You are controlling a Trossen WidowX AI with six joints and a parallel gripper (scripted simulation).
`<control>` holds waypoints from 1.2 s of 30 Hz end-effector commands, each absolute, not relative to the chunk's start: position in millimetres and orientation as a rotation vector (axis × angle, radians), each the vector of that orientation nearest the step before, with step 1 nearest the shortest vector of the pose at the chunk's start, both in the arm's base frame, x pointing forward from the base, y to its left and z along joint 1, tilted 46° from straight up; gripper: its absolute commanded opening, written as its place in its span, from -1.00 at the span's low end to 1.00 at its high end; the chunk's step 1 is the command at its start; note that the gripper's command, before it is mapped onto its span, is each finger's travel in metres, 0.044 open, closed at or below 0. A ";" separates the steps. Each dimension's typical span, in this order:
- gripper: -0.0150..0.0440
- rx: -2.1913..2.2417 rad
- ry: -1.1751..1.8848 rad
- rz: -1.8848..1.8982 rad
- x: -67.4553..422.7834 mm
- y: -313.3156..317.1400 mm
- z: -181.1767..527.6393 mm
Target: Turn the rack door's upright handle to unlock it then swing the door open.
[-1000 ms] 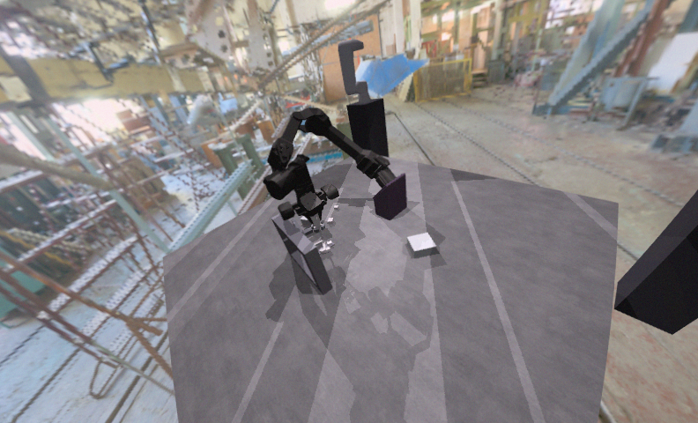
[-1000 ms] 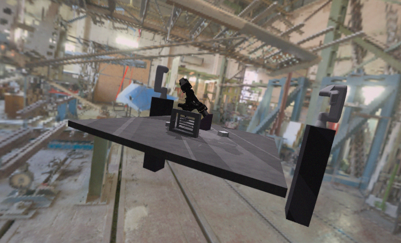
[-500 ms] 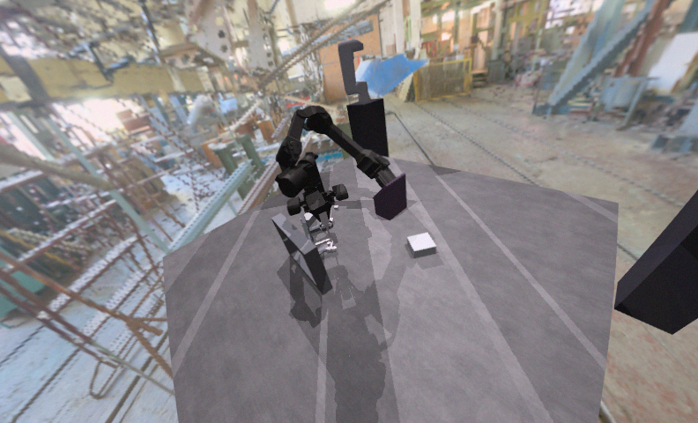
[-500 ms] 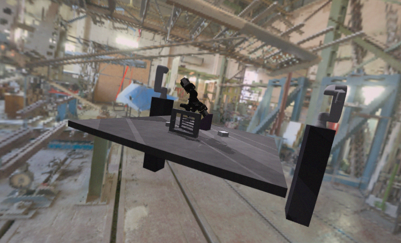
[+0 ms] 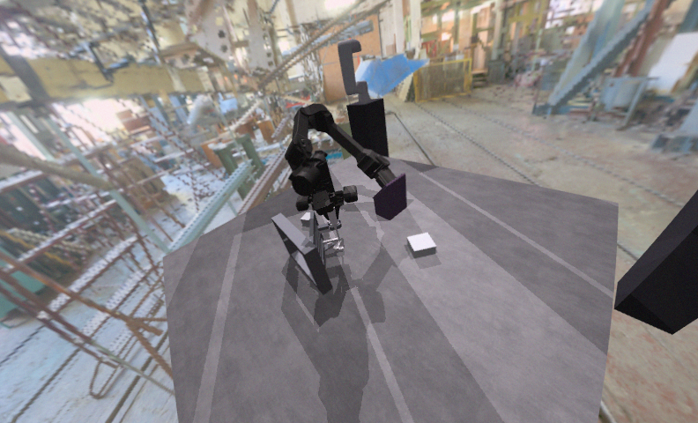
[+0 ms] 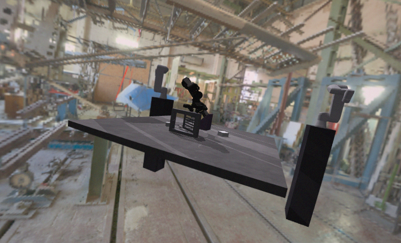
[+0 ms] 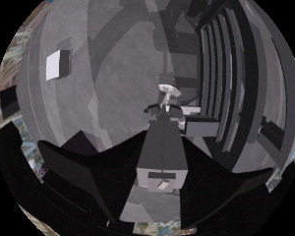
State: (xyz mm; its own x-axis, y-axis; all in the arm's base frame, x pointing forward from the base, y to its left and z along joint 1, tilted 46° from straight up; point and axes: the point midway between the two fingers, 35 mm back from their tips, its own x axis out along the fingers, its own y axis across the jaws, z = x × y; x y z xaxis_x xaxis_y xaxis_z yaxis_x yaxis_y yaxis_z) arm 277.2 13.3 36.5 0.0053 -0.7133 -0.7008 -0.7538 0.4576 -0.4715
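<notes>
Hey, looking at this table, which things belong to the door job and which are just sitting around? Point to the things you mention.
Part of the job:
- gripper (image 5: 334,222) (image 7: 162,138), shut on the door handle
- slatted door (image 6: 189,121) (image 7: 226,74), standing ajar
- door frame (image 5: 318,272) (image 6: 172,120)

Just lying about:
- white-topped block (image 5: 420,242) (image 6: 223,133) (image 7: 54,65)
- dark purple panel (image 5: 390,197) (image 6: 206,121) (image 7: 80,144)

The black arm (image 5: 346,140) (image 6: 195,94) is arching up from its base and bending over, its wrist hanging low. The gripper (image 5: 335,222) (image 7: 162,138) is pointing downward, its fingers standing partly apart and clamping.
</notes>
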 end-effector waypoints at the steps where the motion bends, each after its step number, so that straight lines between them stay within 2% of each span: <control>1: -0.42 -1.206 1.696 -0.023 274.2 17.5 31.6; 36: -0.42 -0.822 1.565 -0.422 247.0 69.2 -20.9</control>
State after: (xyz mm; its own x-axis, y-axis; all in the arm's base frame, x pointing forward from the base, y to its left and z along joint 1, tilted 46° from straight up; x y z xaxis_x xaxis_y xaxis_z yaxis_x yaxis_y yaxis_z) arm 246.8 64.0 -15.8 0.0117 -0.7113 -0.7027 -0.3250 0.6619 -0.6755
